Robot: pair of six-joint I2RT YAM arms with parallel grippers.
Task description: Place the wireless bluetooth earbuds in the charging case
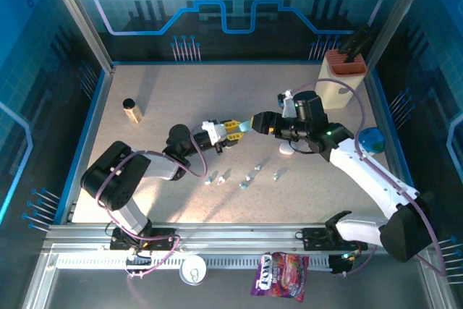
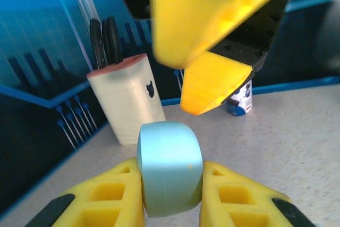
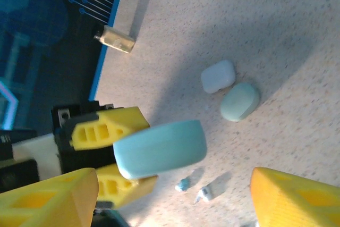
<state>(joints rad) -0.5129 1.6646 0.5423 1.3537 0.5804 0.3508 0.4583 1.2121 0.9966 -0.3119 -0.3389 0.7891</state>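
Observation:
My left gripper is shut on a closed teal charging case, held above the table. In the top view that case hangs mid-table between both grippers. My right gripper is open, its yellow fingers standing wide on either side of the held case without touching it. From the left wrist view the right gripper's fingers hover just above the case. Several tiny earbuds lie scattered on the table in front of the grippers; two of these earbuds lie below the case.
Two more closed cases lie on the table, a pale blue-white case and a green case. A knife block stands back right, a blue ball right, a small bottle back left. A candy bag lies on the near rail.

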